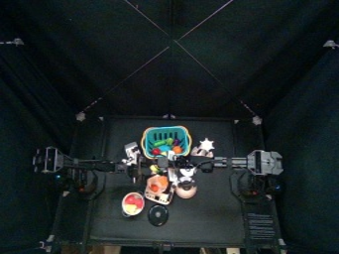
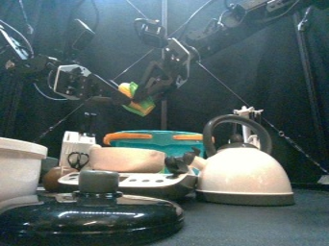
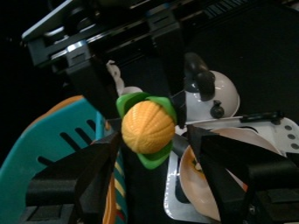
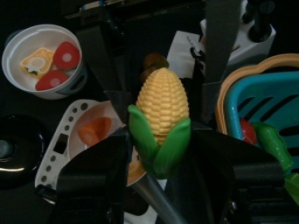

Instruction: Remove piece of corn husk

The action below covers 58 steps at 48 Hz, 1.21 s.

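An ear of corn [image 4: 163, 98] with yellow kernels and a green husk [image 4: 163, 149] around its lower end hangs in the air above the table. My right gripper [image 4: 163, 87] is shut on it, one jaw on each side. The front view shows the corn [image 2: 129, 90] and its husk [image 2: 145, 97] high at centre left, under the right arm. In the left wrist view I see the corn [image 3: 149, 128] end-on, ringed by the green husk [image 3: 152, 160]. My left gripper [image 3: 152, 150] stands open just in front of it, jaws on either side of the husk without touching it.
Below the corn stand a teal basket [image 2: 152, 139], a white kettle [image 2: 244, 175], a white bowl [image 2: 18, 165] and a black lid [image 2: 96, 208] at the front. A pot of toy food [image 4: 47, 54] stands at the front left, and a pan lies on a white tray near the middle.
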Available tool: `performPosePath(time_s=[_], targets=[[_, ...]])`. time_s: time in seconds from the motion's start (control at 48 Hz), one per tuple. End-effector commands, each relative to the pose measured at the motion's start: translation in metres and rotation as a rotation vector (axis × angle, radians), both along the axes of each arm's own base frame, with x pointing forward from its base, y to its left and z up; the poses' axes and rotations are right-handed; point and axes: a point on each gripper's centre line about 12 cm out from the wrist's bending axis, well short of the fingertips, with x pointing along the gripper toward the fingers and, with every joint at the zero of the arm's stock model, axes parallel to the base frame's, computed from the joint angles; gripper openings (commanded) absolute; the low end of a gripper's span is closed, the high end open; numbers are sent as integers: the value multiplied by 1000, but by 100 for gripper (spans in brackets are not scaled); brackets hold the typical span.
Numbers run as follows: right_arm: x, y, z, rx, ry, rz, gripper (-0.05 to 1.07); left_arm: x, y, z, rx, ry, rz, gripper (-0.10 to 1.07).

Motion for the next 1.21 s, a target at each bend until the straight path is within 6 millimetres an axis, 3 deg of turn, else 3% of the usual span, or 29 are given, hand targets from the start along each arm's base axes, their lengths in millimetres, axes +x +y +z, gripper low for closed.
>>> performPosePath(time_s=[0.0,0.229,0.458,0.729,1.188], targets=[[-12,-1,35,-21,-85,-5,64,-4,4,17,-34,-65,44,96],[-35,-5,52,-94,-192,-19,64,-15,0,43,-126,-174,85,96],[-56,-12,56,-184,-361,-50,64,-14,5,63,-414,-299,186,96],[-55,-15,49,-189,-381,-63,64,-5,9,65,-594,-360,210,96],[-54,-16,45,-188,-372,-62,64,22,14,47,-637,-329,237,96]])
